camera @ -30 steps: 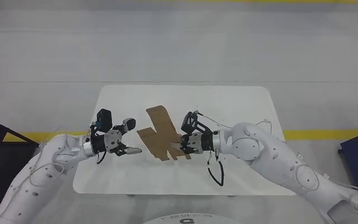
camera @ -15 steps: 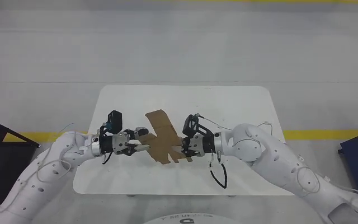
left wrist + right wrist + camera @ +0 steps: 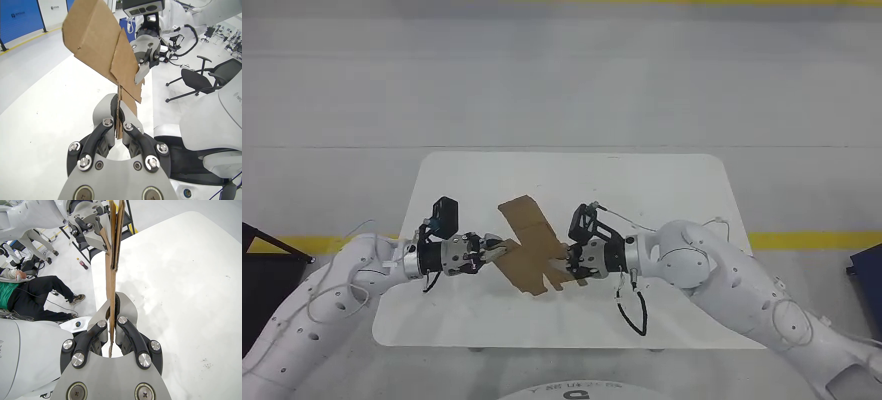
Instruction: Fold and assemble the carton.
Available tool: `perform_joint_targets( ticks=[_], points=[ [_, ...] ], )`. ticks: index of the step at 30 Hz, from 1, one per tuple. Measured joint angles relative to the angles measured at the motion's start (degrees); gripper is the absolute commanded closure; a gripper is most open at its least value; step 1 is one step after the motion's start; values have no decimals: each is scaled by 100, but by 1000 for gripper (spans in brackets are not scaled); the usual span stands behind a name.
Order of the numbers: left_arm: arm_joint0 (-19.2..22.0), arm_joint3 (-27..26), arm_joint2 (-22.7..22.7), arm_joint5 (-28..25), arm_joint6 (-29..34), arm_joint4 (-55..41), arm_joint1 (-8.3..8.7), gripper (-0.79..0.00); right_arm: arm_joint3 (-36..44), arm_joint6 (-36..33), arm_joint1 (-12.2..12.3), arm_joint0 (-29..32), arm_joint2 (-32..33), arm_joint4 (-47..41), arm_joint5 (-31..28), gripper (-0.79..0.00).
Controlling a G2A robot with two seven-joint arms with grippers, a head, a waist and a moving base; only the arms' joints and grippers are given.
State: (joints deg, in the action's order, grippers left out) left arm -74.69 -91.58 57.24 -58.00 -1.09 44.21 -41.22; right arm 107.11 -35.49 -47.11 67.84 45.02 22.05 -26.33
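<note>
A thin flap could tear or slip free if the arms pull or twist unevenly. That looks the main risk as the flattened carton [image 3: 530,240] hangs mid-frame above the white table [image 3: 672,190], its left edge clamped by the left gripper [image 3: 118,106] and its right edge pinched by the right gripper [image 3: 112,306].

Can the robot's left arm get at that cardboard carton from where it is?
Yes, it seems so: the left gripper is shut on one edge of the carton, the right gripper on the opposite edge.
</note>
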Motion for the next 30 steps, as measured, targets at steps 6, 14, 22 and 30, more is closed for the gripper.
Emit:
perform_joint_targets(
  ticks=[6, 14, 22, 30],
  points=[
    [13, 292, 221, 234, -361, 14, -25, 0, 81, 837, 38, 375, 440, 66, 602, -785],
    [-255, 263, 421, 743, -1481, -25, -136, 0, 240, 1867, 106, 945, 907, 100, 1098, -785],
    [-272, 244, 400, 741, -1488, -52, -145, 0, 275, 1893, 95, 943, 905, 78, 1049, -785],
    [-5, 372, -93, 813, -721, -813, -347, 0, 96, 2675, -73, 788, 792, -24, 88, -785]
  ],
)
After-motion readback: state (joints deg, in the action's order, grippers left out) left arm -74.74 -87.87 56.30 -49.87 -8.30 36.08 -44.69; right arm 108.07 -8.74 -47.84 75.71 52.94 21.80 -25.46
